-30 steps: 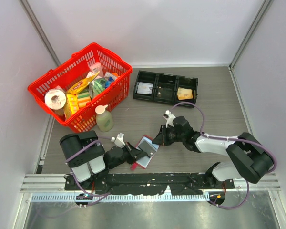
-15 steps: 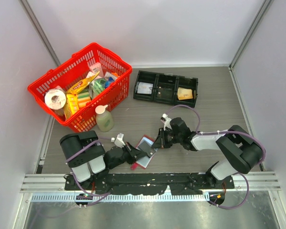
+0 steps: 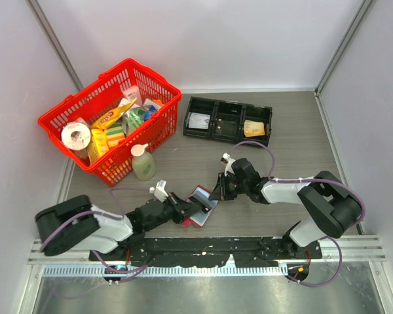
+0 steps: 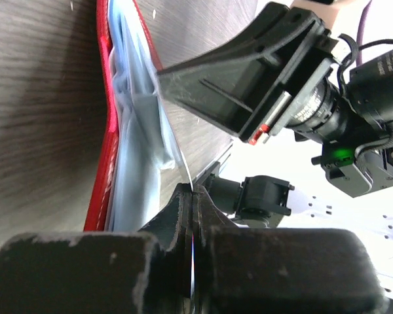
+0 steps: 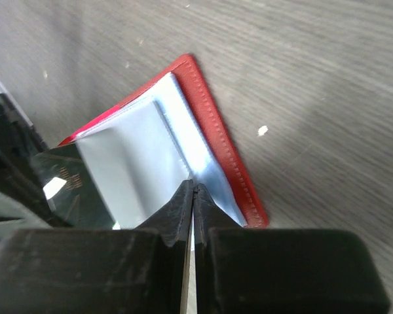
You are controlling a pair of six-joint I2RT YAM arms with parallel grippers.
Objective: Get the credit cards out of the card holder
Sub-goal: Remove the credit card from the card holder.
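The card holder (image 3: 198,216) lies open on the table between both grippers, red with pale blue-grey sleeves (image 5: 141,167). My left gripper (image 3: 185,210) is at its near-left side, shut on a thin glossy sheet (image 4: 185,171) seen edge-on; I cannot tell whether it is a sleeve or a card. My right gripper (image 3: 216,194) is at the far-right side, shut on the edge of a pale sleeve (image 5: 209,171). A dark glossy credit card (image 5: 65,186) shows at the holder's left side in the right wrist view. The red cover (image 4: 103,118) rests on the table.
A red basket (image 3: 65,112) full of groceries stands at the back left, with a soap bottle (image 3: 143,163) in front of it. A black three-compartment tray (image 3: 228,111) at the back holds a tan wad (image 3: 254,128). Grey walls close in both sides.
The right gripper has closed on the sleeve edge. The left arm's near links have swung down and to the left while its gripper stayed at the holder. The holder has shifted slightly.
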